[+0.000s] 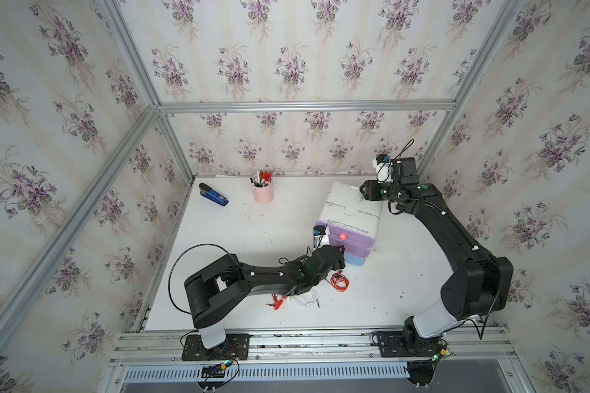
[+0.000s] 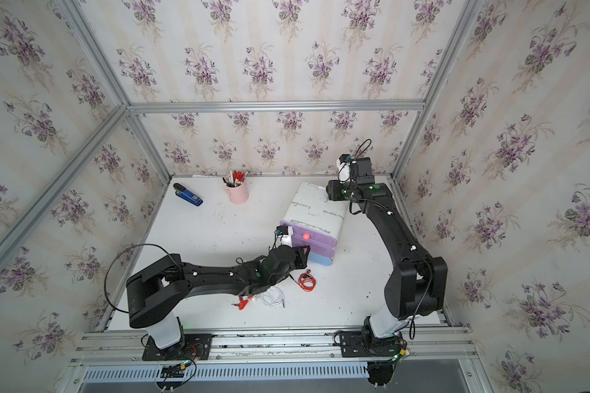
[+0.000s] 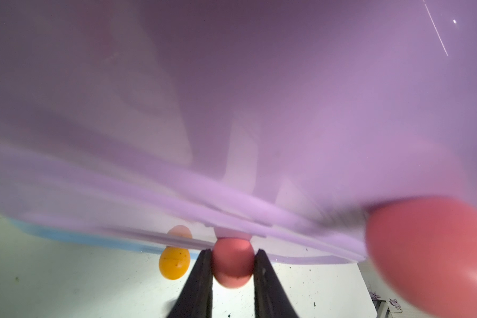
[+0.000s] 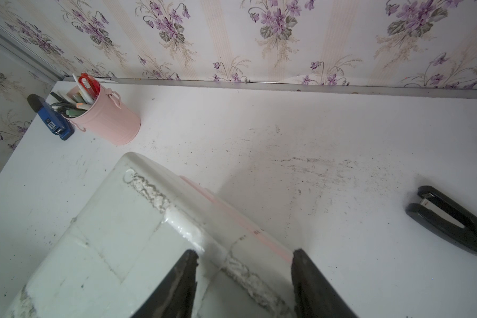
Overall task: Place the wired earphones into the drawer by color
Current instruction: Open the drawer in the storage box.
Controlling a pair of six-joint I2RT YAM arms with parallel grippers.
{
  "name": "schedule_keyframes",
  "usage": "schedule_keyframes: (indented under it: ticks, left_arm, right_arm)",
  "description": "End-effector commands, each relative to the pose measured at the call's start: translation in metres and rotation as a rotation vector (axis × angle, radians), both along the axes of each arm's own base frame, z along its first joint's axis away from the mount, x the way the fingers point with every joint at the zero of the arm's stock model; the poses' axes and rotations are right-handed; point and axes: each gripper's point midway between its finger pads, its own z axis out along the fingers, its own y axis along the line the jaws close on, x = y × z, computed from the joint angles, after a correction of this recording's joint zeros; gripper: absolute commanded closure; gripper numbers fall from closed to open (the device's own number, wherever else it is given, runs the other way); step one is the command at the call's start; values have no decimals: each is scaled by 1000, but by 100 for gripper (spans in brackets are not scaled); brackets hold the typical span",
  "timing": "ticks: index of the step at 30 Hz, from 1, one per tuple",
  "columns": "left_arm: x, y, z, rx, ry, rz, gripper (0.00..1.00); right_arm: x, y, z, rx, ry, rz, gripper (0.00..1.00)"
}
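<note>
On the white table in both top views, a white drawer unit stands with two purple fronts and a blue one lowest. The left gripper reaches to the second purple drawer. A bundle of red earphones lies just in front of the unit, beside the left wrist. A second red bundle and a white bundle lie nearer the front edge, partly under the left arm. The right gripper sits at the unit's rear top edge.

From the left wrist, the black fingers are clamped on a pink-red knob, one on each side, with a yellow knob beside it.

From the right wrist, the jaws stand apart over the unit's scuffed top, gripping nothing. A pink pen cup and a blue stapler stand near the wall, and a black stapler lies apart
</note>
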Motion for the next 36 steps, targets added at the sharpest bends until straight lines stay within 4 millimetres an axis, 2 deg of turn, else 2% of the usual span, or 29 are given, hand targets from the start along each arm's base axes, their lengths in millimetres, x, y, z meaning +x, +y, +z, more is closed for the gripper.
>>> schedule_keyframes:
  ticks: [1,21,33,36]
  left_arm:
    - [-1,-3,3,-3,-2,-19,79]
    - [-23,19,-14,-2,47,-25,83]
    - [-55,40,-17,30,76,-48,83]
    - [-66,40,-15,38,76,-63,83]
  right_arm:
    - [-19,-2,-24,-13,121,1,42]
    - [-18,-4,-23,-20,118,-8,42]
    - [-18,-5,-22,-25,115,-10,42]
    - [-18,-5,-21,-25,115,-10,42]
